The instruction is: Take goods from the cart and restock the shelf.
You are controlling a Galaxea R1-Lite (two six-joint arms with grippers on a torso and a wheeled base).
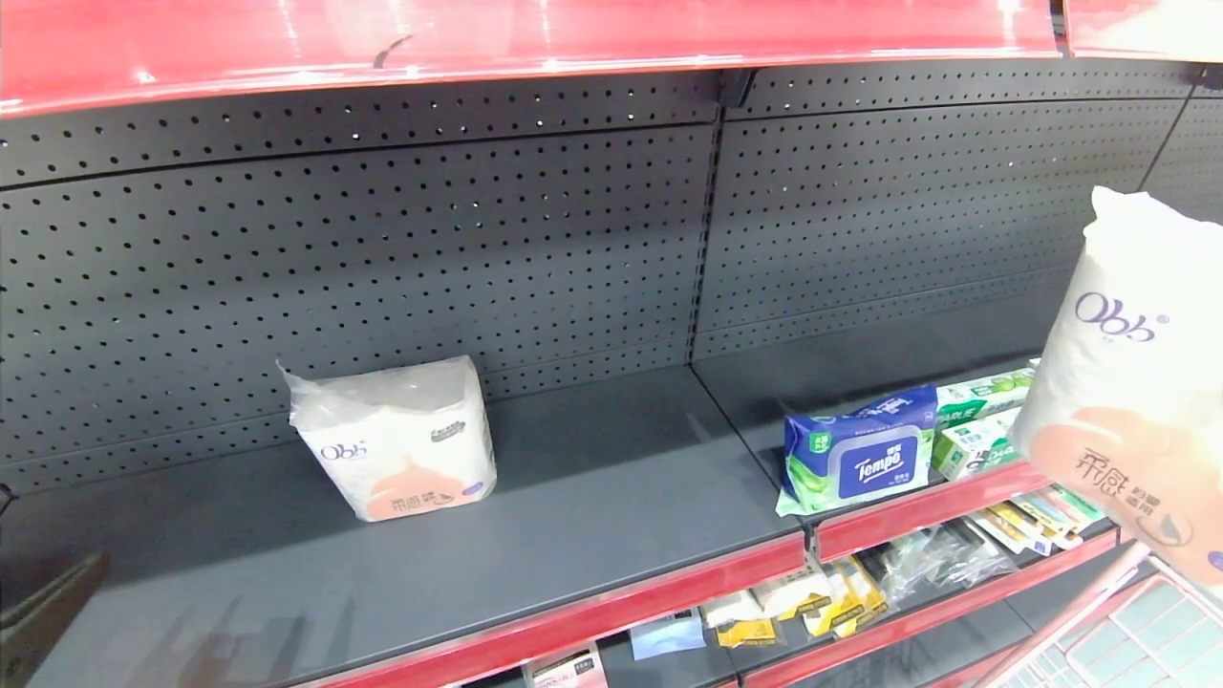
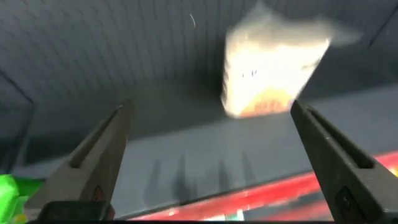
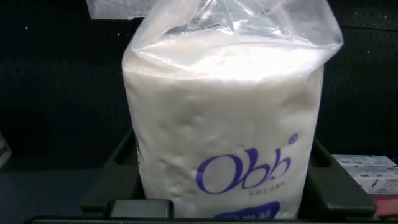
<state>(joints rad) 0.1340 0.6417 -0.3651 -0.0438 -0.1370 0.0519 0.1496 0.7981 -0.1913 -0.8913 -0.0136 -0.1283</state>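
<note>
A white tissue roll pack [image 1: 392,444] with an orange and purple print stands upright on the dark grey shelf [image 1: 592,497], left of its middle. It also shows beyond my left gripper [image 2: 211,155] as a pale pack [image 2: 270,65] farther in on the shelf. That gripper is open, with nothing between its fingers, and hovers over the shelf's red front edge [image 2: 298,190]. A second pack of the same kind [image 1: 1137,401] hangs in the air at the far right, in front of the shelf. My right gripper [image 3: 224,180] is shut on this pack [image 3: 230,124], one finger on each side.
A blue wet-wipes pack [image 1: 860,449] and green boxes [image 1: 984,420] lie on the shelf's right section. Small packets [image 1: 831,592] fill the lower shelf. A red cart rim [image 1: 1099,612] shows at the bottom right. The black pegboard [image 1: 382,239] closes the back.
</note>
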